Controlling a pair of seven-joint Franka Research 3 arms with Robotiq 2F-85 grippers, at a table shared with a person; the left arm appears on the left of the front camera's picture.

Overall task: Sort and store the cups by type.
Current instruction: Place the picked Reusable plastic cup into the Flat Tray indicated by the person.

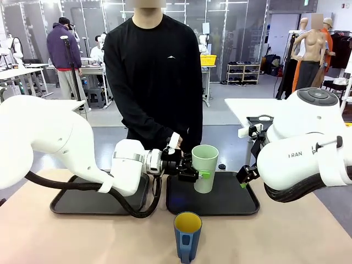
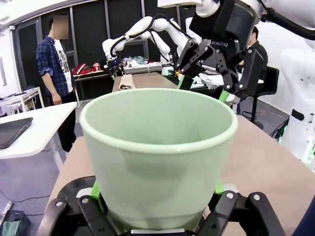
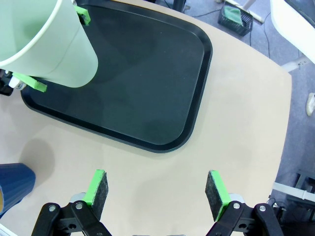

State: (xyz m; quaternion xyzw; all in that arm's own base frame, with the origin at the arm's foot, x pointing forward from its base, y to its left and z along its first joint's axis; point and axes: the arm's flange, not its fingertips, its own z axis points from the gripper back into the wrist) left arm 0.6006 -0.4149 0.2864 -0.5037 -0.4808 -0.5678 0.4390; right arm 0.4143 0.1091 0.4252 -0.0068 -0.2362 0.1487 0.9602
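Left gripper (image 1: 199,175): clamped on the lower body of the mint-green tumbler (image 1: 205,165), green pads on opposite sides, so the cup stays upright.
Tumbler: upright and empty, at the left part of the right-hand black tray (image 1: 242,206); whether its base touches the tray cannot be told. Judged to be this type's storage spot.
Blue mug (image 1: 187,236): yellow inside, standing on the bare table (image 1: 308,236) in front of the trays, well apart from the tumbler, not yet sorted.
Left-hand black tray (image 1: 71,203): likely meant for the mug.
Right gripper (image 3: 157,189): jaws spread wide, empty, over the table beside the right-hand tray.
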